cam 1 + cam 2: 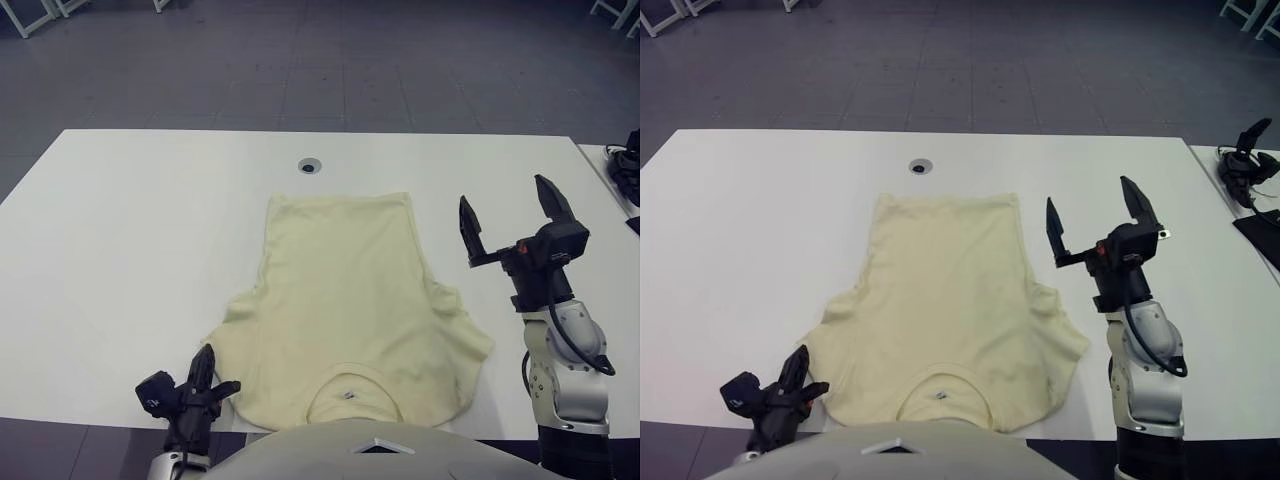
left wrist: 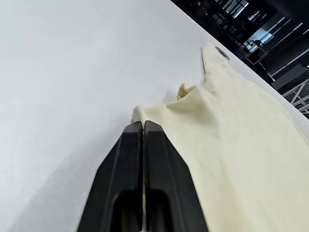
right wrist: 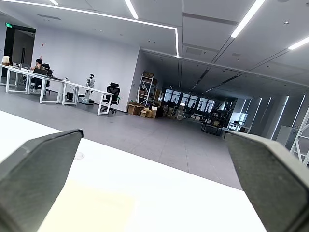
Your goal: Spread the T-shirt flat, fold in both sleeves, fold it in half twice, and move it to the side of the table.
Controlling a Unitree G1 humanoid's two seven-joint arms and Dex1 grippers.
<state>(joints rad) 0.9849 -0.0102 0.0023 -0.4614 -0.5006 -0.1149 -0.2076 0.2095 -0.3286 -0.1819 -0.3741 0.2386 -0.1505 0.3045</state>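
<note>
A pale yellow T-shirt (image 1: 345, 290) lies spread on the white table (image 1: 120, 220), collar toward me and hem toward the far side. Both sleeves stick out, each a little rumpled. My left gripper (image 1: 208, 358) rests low at the table's near edge with its tip against the left sleeve (image 2: 159, 108). In the left wrist view its fingers (image 2: 126, 159) are pressed together on the sleeve's edge. My right gripper (image 1: 504, 195) hangs raised to the right of the shirt, wide open and holding nothing.
A round cable hole (image 1: 310, 166) sits in the table just beyond the hem. A black gripper-like device with a cable lies on a neighbouring table at the far right. Bare tabletop stretches to the left and right of the shirt.
</note>
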